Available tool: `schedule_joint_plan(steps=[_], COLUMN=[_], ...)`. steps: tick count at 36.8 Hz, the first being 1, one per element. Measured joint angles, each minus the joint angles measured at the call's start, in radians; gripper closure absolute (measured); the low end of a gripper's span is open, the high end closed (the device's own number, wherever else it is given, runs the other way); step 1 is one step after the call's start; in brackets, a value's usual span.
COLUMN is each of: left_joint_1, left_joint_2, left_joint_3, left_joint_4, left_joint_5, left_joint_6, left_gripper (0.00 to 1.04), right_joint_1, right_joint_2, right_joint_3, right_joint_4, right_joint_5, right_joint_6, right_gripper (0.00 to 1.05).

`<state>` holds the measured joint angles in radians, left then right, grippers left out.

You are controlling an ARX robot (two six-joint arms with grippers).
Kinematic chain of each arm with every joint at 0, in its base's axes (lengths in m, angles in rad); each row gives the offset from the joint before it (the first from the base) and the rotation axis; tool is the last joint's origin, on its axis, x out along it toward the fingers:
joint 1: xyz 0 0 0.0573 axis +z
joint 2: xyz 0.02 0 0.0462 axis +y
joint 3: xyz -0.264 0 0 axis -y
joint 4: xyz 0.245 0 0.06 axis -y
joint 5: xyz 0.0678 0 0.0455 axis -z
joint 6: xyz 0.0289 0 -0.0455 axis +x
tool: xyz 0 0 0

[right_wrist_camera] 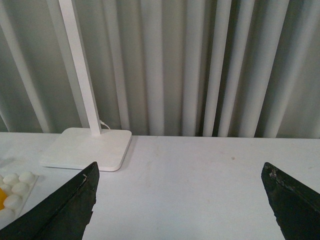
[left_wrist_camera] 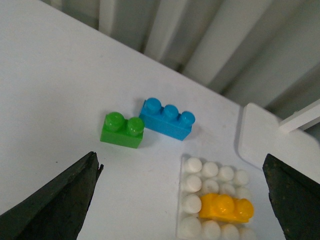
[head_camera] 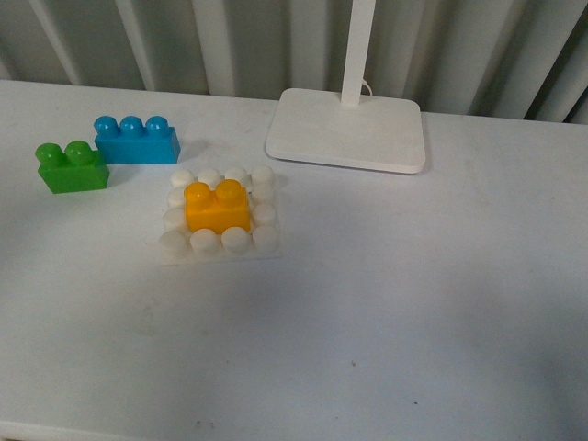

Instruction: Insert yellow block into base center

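The yellow block (head_camera: 217, 207) sits seated on the middle studs of the white studded base (head_camera: 176, 243), studs up. It also shows in the left wrist view (left_wrist_camera: 226, 208) on the base (left_wrist_camera: 192, 184). My left gripper (left_wrist_camera: 185, 200) is open and empty, raised above the table with the base between its dark fingers (left_wrist_camera: 60, 200). My right gripper (right_wrist_camera: 182, 205) is open and empty, over bare table right of the base; only the base's edge (right_wrist_camera: 17, 182) shows in its view. Neither arm shows in the front view.
A green two-stud brick (head_camera: 71, 167) and a blue three-stud brick (head_camera: 136, 140) lie just left and behind the base. A white lamp foot (head_camera: 347, 129) with a pole stands behind and right. A ribbed grey curtain backs the table.
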<state>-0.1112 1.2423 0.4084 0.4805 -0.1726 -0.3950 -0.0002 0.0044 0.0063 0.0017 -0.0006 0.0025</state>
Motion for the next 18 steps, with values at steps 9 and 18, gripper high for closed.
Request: schedule_joint_plan(steps=[9, 18], left_joint_1=[0.108, 0.108], left_joint_2=[-0.287, -0.432], left_joint_3=[-0.196, -0.298], left_joint_4=[0.275, 0.214], left_joint_5=[0.170, 0.172], left_joint_6=[0.308, 0.377], left_gripper=[0.44, 0.92], right_joint_1=[0.000, 0.000], right_joint_2=[0.000, 0.000], right_joint_3=[0.000, 0.000], right_joint_4=[0.000, 0.000], right_joint_5=[0.000, 0.000], right_joint_6=[0.000, 0.000], right_gripper=[0.09, 0.09])
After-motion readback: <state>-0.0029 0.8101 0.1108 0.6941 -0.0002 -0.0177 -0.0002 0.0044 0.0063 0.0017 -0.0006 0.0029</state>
